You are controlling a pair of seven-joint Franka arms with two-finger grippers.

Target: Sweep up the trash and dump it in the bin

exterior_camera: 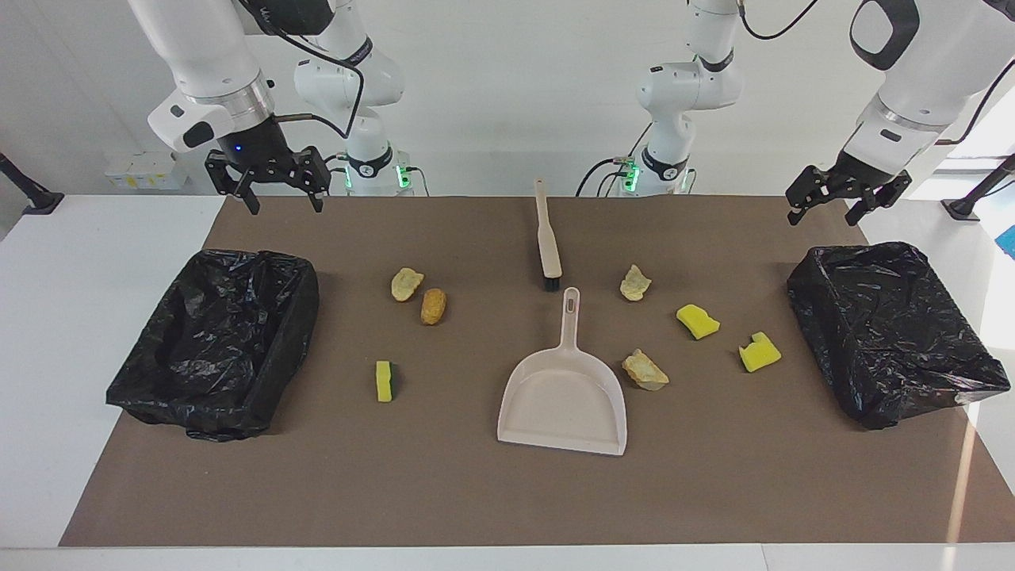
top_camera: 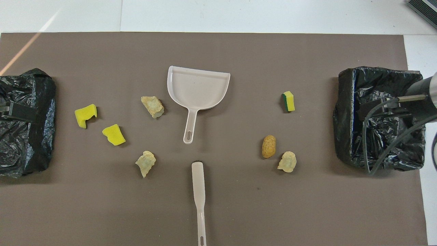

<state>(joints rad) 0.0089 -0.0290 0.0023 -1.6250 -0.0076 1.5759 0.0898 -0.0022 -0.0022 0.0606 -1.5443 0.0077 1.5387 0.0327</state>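
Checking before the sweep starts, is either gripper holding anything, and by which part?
Nothing is held. The left gripper and right gripper hang open and empty; brush and dustpan lie untouched.

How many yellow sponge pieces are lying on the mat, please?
3. Two lie side by side toward the left arm's end, between the dustpan and that end's bin. One green-backed piece lies toward the right arm's end. None seems hidden.
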